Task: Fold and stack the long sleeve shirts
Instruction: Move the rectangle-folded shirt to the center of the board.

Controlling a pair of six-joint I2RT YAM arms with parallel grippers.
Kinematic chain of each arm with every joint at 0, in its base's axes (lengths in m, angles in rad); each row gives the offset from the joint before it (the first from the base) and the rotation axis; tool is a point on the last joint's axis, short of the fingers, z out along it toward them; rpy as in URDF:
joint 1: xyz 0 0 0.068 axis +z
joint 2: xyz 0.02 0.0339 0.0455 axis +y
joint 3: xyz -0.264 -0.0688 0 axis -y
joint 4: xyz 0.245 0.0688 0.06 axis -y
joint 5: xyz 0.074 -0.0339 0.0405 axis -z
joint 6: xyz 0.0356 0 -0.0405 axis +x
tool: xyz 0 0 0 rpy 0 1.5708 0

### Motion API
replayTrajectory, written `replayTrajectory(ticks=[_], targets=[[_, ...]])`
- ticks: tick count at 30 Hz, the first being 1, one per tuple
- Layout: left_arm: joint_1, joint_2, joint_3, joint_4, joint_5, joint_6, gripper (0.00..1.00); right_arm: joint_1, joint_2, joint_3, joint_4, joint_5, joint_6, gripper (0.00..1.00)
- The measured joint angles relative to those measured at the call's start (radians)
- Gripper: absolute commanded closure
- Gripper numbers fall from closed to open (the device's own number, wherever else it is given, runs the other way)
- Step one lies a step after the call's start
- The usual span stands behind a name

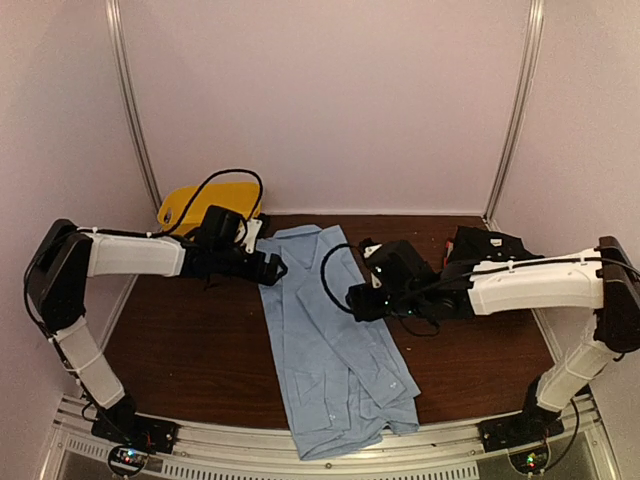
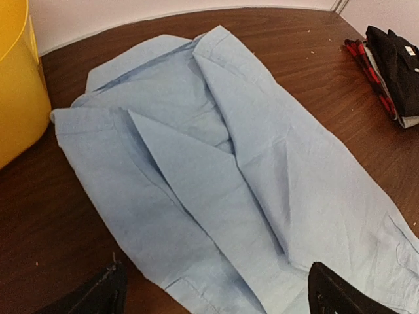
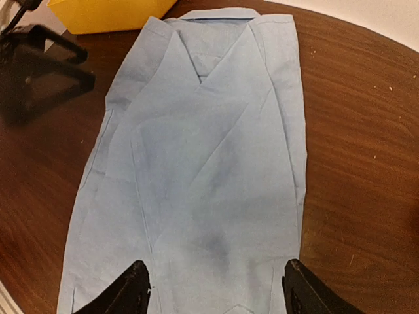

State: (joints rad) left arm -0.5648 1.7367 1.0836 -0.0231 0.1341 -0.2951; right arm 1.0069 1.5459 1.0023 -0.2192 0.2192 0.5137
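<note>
While the left gripper [image 1: 270,268] hangs spread and empty beside the yellow bin [image 1: 190,208], at the collar-end edge of the light blue shirt [image 1: 330,350], that shirt — sleeves tucked in — runs lengthwise from far collar to the near edge of the table [image 1: 180,340]. Over its right edge, mid-length, the right gripper [image 1: 356,298] hovers, likewise spread and empty — probably farther from the cloth.

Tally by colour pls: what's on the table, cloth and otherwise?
Light blue cloth shirt, spread flat: 1
Black folded cloth shirt, top of the right-hand pile: 1
Red-and-black checked cloth under it: 1
Pale grey cloth, only an edge showing: 1
Yellow plastic bin: 1
Total: 5
</note>
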Motion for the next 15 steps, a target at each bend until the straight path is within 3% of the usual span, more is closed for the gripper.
replayTrajectory(ticks=[7,15], targets=[[0.000,-0.169,-0.168,0.020,-0.033,-0.055,0.02,-0.135,0.288,0.308,0.095,-0.065,-0.136,0.30],[0.000,-0.255,-0.281,0.030,-0.052,-0.093,0.02,-0.238,0.645,0.652,0.122,-0.183,-0.193,0.31]])
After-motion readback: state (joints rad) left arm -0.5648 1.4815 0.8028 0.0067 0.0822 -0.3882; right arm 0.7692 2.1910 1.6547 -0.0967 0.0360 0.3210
